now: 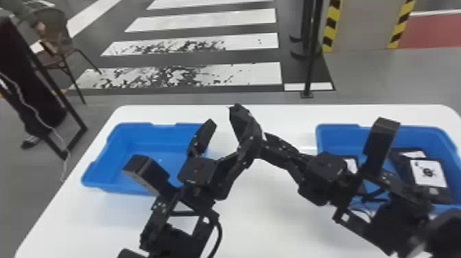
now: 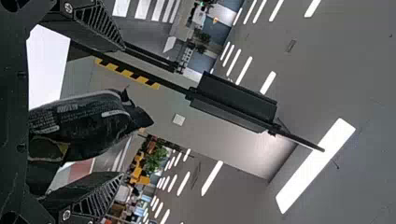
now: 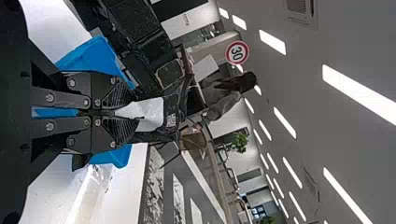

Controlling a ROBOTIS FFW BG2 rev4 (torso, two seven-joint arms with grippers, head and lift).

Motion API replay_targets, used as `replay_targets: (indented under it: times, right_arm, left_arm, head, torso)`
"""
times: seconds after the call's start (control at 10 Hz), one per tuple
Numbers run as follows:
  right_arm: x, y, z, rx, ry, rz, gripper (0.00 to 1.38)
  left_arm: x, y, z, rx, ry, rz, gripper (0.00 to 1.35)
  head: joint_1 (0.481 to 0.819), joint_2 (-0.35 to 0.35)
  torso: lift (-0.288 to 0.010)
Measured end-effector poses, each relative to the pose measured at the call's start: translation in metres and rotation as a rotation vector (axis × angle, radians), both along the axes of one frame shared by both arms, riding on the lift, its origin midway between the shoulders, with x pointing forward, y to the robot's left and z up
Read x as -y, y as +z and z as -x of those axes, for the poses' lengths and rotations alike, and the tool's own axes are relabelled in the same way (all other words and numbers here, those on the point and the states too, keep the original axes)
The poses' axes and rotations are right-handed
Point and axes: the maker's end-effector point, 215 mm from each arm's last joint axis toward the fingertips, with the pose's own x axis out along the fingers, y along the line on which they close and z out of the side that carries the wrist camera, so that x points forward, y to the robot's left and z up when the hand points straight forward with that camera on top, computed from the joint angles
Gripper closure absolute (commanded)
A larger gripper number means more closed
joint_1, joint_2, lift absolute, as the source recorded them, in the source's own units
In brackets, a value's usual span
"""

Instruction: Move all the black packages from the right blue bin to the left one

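In the head view, my right gripper (image 1: 266,139) is closed on a black package (image 1: 241,121) above the table's middle; the right wrist view has the gripper (image 3: 139,112) pinching the package (image 3: 152,113) by its white-labelled side. My left gripper (image 1: 221,144) stands open just beside it, right of the left blue bin (image 1: 103,159). From the left wrist, the package (image 2: 81,123) lies between the spread fingers of that gripper (image 2: 122,111); contact cannot be told. Several black packages (image 1: 428,173) lie in the right blue bin (image 1: 423,132), partly behind my right arm.
Both bins stand on a white table (image 1: 260,219), with its far edge behind them. My two forearms cover parts of the bins and come close together over the middle. Past the table are a black post (image 1: 310,68) and a chair (image 1: 55,51) on the left.
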Motion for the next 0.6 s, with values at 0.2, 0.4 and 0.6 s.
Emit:
replay_targets:
  times: [0.2,0.4,0.6]
  right_arm:
    - [-0.007,0.001,0.004,-0.002,0.019,-0.008,1.1]
    - [-0.019,0.001,0.011,-0.01,0.047,-0.018,1.1]
    - [-0.023,0.001,0.016,-0.017,0.06,-0.027,1.1]
  left_arm:
    - [0.009,-0.001,0.001,-0.012,-0.026,0.025,0.11]
    - [0.014,-0.009,0.0,-0.042,-0.044,0.019,0.23]
    - [0.008,-0.013,-0.002,-0.048,-0.027,-0.013,1.13]
  head:
    - [0.695,0.162]
    - [0.695,0.17]
    - [0.695,0.182]
  torso:
    - [-0.174]
    - [-0.174]
    - [-0.173]
